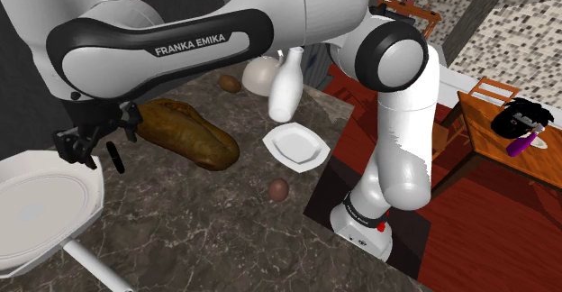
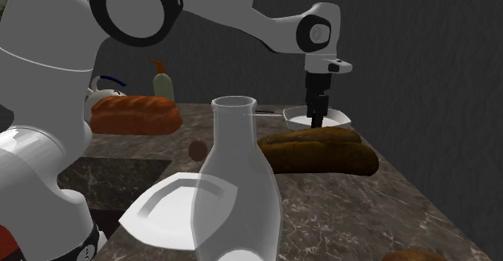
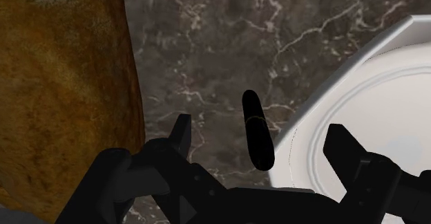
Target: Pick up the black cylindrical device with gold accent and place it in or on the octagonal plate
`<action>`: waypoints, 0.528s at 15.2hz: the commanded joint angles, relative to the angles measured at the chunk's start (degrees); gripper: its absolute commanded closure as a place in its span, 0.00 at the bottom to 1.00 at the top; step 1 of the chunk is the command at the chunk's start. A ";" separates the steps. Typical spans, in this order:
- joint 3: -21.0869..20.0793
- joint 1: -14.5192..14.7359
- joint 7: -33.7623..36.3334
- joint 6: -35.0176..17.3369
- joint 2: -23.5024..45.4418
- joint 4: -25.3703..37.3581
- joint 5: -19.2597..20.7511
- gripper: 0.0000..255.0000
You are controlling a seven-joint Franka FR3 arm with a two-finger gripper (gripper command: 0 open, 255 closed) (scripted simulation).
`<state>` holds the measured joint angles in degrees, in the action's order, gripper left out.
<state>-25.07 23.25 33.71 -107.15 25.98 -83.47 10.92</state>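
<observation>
One gripper (image 3: pixel 259 126) open, black cylinder (image 3: pixel 257 136) untouched between its fingers, beside white dish (image 3: pixel 373 84), near counter (image 3: pixel 207 50) end

My arm (image 1: pixel 403 146) is glossy white and rounded, with black bands at the joints, one lettered FRANKA EMIKA in white; my two-fingered hand (image 3: pixel 260 128) is all black, angular.
</observation>
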 commanded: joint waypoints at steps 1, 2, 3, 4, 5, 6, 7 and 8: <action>0.00 -0.01 0.00 -0.05 -0.01 -0.05 0.00 0.00; 0.00 -0.01 0.00 -0.05 -0.01 -0.05 0.00 0.00; 0.00 0.00 0.00 -0.04 -0.01 -0.04 0.00 0.00; 0.00 0.00 0.00 -0.04 -0.01 -0.04 0.00 0.00; 0.00 0.00 0.00 -0.04 -0.01 -0.04 0.00 1.00; 0.00 0.00 0.00 -0.04 -0.01 -0.04 0.00 1.00; 0.00 0.00 0.00 -0.04 -0.01 -0.04 0.00 1.00; 0.00 0.00 0.00 -0.04 -0.01 -0.04 0.00 1.00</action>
<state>-25.06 23.24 33.71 -107.18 25.97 -83.50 10.92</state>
